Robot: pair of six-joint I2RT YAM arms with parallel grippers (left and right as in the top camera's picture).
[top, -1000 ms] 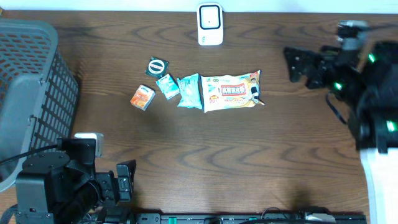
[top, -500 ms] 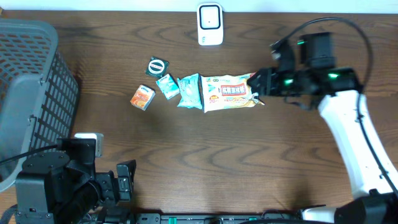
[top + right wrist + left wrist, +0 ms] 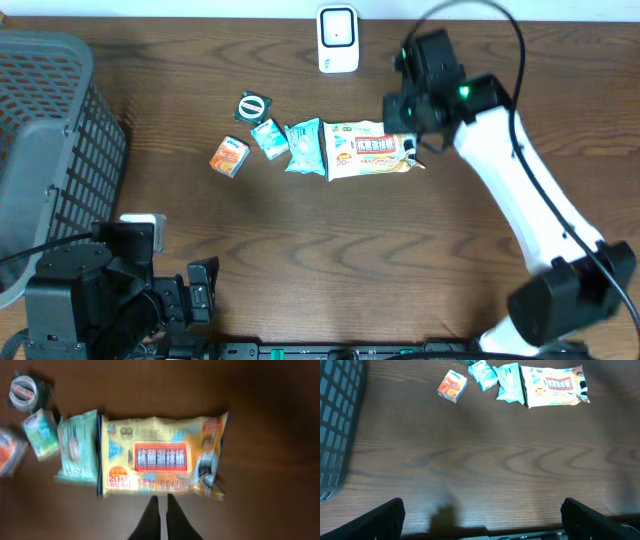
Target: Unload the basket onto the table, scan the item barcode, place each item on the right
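Dark wooden table is bearing a wipes packet; right gripper is hovering at its edge, jaws together; left gripper is gaping wide.

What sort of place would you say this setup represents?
Likely a mock shop checkout: a white scanner stands at the back, small packets lie in a row, and a grey basket sits at one side.

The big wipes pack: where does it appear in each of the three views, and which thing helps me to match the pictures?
Overhead: the wipes pack lies in the upper middle of the table.
Left wrist: it is at the top right.
Right wrist: it fills the centre.
Shared landmark: the teal packet right beside its left end, in every view.
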